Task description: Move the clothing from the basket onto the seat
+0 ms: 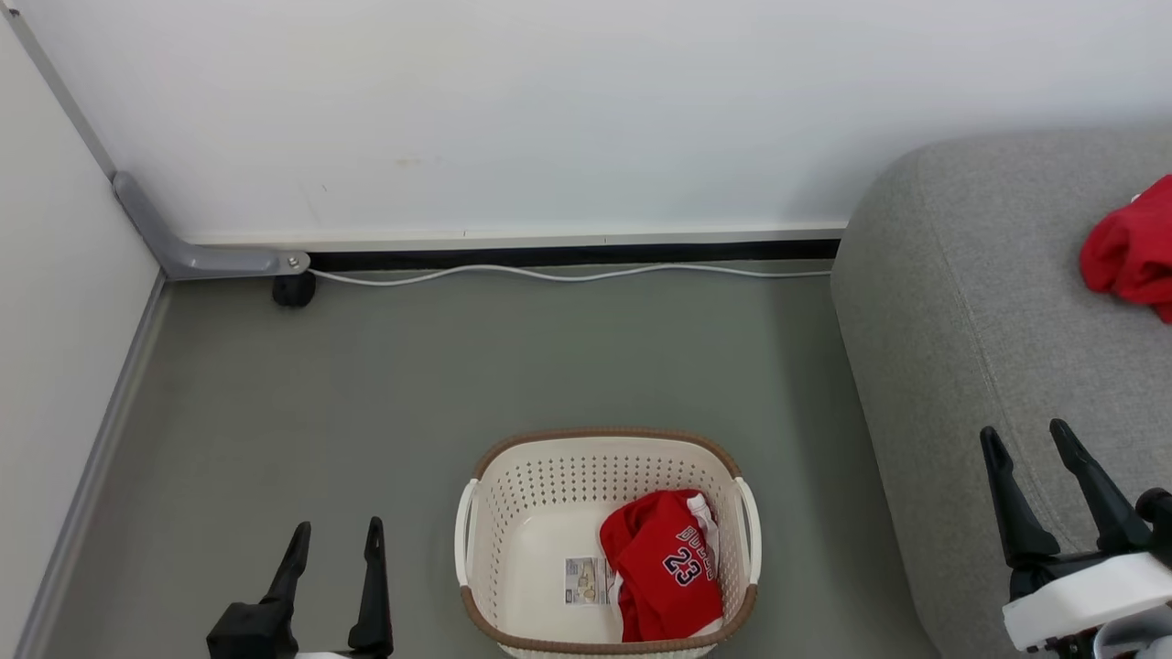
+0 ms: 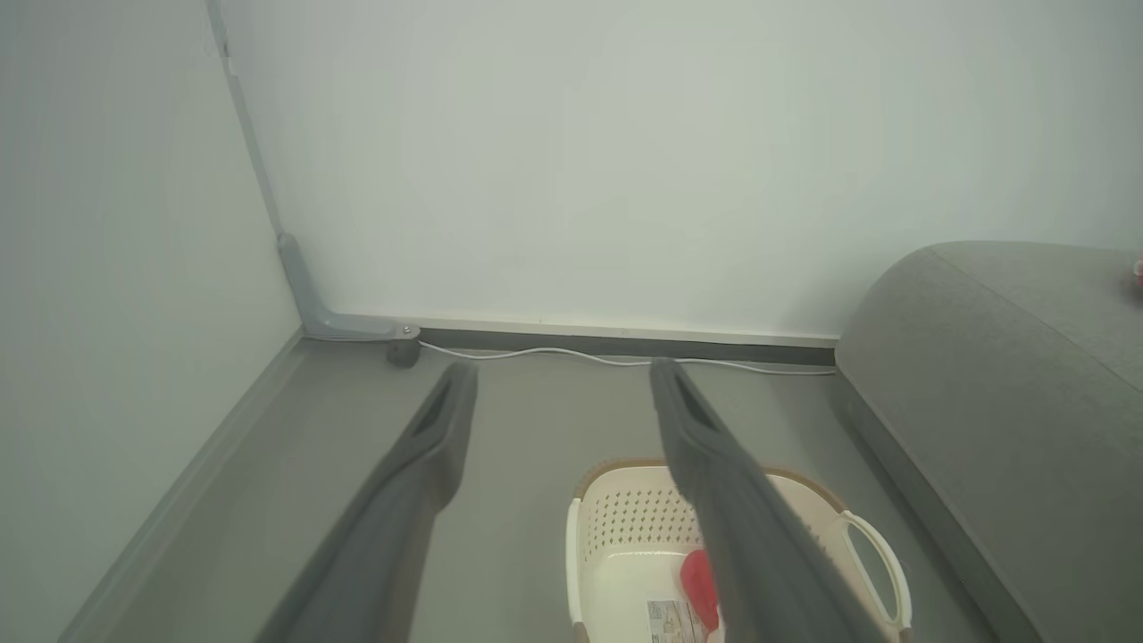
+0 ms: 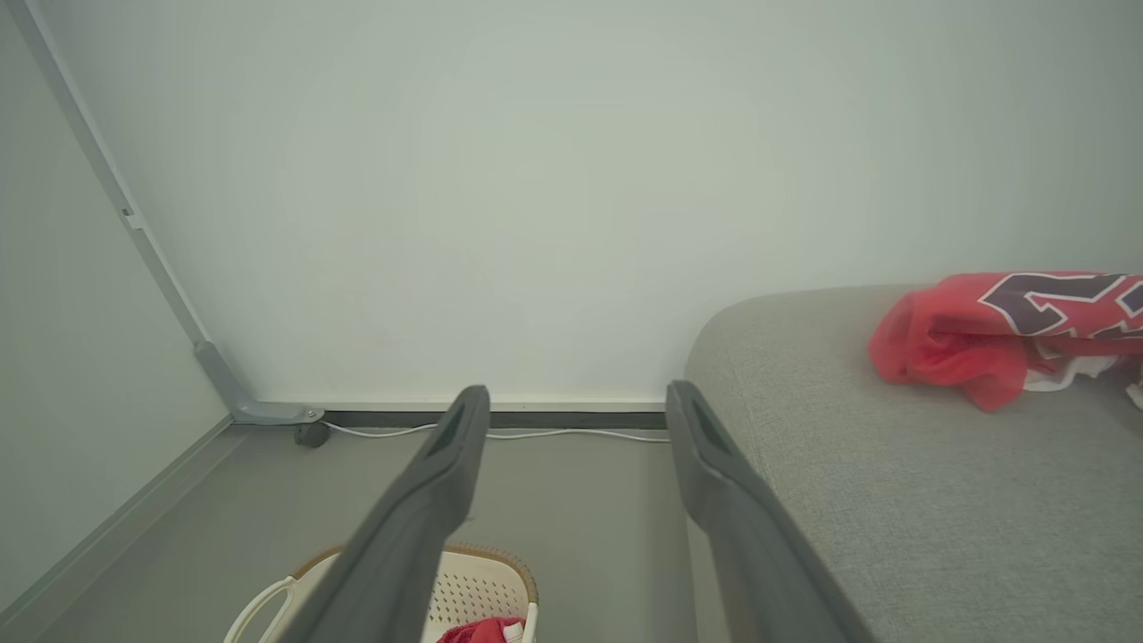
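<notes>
Left gripper (image 1: pixel 338 525) is at the bottom of the head view, left of the basket (image 1: pixel 549 476), over grey floor (image 1: pixel 366 384). Its fingers are spread wide with nothing between them. Right gripper (image 1: pixel 1024 430) is right of the basket, seen against the grey fabric of the seat (image 1: pixel 961 311). It is also fully open and empty. Neither touches the basket or any fabric.

Basket stands upright on the floor between the two grippers, brown rim up, a white handle on each side. One red jersey (image 1: pixel 664 567) lies crumpled in its right half against the right wall. Dark lettering and a 23 face up, with white trim at the far edge. Label sticker (image 1: pixel 584 581) is on the basket bottom just left of the jersey, its right edge meeting the fabric.

Seat is right of the basket, near it, with a strip of floor between them. A second red garment (image 1: pixel 1131 247) lies bunched on the seat top, well right of and beyond the basket. The right wrist view shows big dark white-outlined numerals on it and some white fabric under it.

Beyond the basket: white wall (image 1: pixel 549 119), dark skirting, and a white cable (image 1: pixel 568 274) along its foot. A grey bracket (image 1: pixel 197 261) sits in the far-left corner.
</notes>
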